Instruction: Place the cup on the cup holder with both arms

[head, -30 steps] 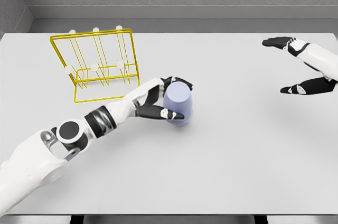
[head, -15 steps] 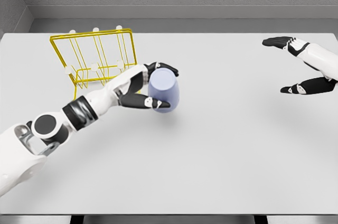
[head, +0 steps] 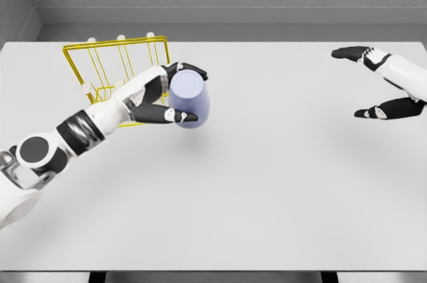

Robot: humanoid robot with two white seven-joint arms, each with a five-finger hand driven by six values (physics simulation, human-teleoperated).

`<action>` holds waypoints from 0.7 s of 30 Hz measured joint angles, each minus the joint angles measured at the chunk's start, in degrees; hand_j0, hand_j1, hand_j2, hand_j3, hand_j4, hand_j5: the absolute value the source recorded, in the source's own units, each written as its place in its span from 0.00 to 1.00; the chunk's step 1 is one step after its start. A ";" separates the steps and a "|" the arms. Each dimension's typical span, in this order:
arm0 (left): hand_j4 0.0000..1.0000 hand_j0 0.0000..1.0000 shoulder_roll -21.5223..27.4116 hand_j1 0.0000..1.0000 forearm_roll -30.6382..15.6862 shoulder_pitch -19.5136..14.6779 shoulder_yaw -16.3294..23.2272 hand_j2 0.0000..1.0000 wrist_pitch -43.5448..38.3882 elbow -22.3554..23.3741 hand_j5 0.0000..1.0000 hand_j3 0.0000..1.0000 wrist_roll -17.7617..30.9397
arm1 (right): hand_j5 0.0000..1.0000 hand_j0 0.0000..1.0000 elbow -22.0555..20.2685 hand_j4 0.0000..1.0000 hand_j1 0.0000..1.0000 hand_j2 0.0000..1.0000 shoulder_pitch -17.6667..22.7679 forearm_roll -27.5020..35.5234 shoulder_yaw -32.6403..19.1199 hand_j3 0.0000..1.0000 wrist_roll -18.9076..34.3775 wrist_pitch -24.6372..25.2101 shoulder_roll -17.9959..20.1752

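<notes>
A lavender cup (head: 190, 99) hangs just above the white table, gripped from its left side by my left hand (head: 181, 93), thumb below and fingers over the top. Directly behind and left of it stands the yellow wire cup holder (head: 100, 63) with white-tipped pegs; my forearm covers its lower right part. My right hand (head: 360, 83) hovers at the far right with its fingers spread and nothing in it.
The white table (head: 267, 183) stretches wide in front and to the right of the cup. A grey wall runs along the back edge behind the holder.
My left hand has carried the cup up and to the left, from the table's middle to the holder's right side. The right hand has stayed where it was.
</notes>
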State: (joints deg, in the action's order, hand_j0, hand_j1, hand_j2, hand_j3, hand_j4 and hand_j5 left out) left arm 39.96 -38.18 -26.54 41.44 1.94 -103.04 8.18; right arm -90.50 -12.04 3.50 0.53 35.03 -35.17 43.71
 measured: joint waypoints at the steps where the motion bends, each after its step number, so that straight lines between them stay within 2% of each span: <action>1: 0.69 0.69 0.12 0.69 -0.01 0.00 -0.16 0.69 0.05 -0.01 0.69 0.69 0.00 | 1.00 1.00 0.00 1.00 1.00 1.00 -0.09 0.01 0.00 1.00 0.00 0.00 0.00; 21: 0.69 0.69 4.92 0.69 -2.32 -0.18 -3.63 0.69 2.34 -0.03 0.69 0.69 -0.05 | 1.00 1.00 -0.01 1.00 1.00 1.00 -0.09 0.05 0.00 1.00 0.00 0.00 0.00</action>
State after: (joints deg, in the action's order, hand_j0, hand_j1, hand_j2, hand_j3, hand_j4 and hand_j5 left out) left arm 44.88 -40.50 -26.72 37.82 4.28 -103.07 8.13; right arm -90.50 -12.13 3.54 0.53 35.03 -35.17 43.71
